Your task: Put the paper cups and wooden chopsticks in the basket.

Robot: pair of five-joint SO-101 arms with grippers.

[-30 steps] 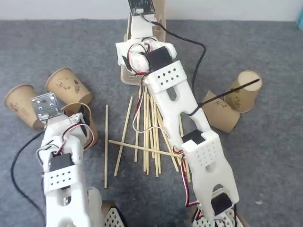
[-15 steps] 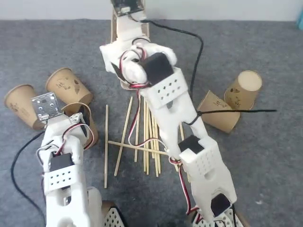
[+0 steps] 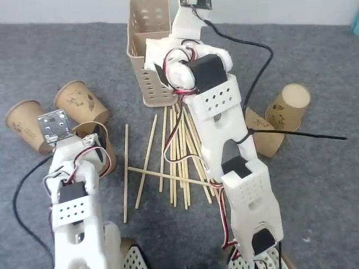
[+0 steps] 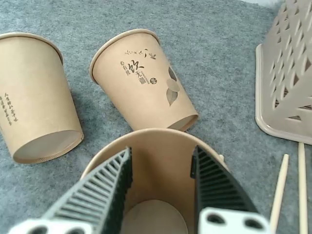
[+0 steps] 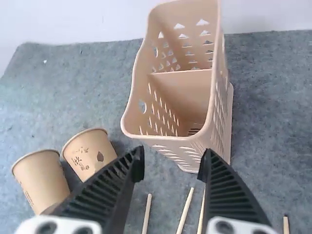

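The basket (image 3: 147,67) stands upright at the far edge; cups (image 3: 81,101) and chopsticks (image 3: 178,162) lie on the grey mat (image 3: 314,67).
The right gripper (image 5: 173,152), part open and empty, should pinch few sticks, not the pile. The left gripper (image 4: 161,151) is open at the mouth of a plain brown paper cup (image 4: 161,180).

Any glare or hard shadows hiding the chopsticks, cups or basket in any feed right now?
High view: even light, no glare on the mat; soft shadow beneath the right arm, which itself covers part of the chopsticks. Left wrist view: the paper cup in front of the open left gripper is evenly lit inside. Right wrist view: the basket is slightly shaded inside, its divider readable.
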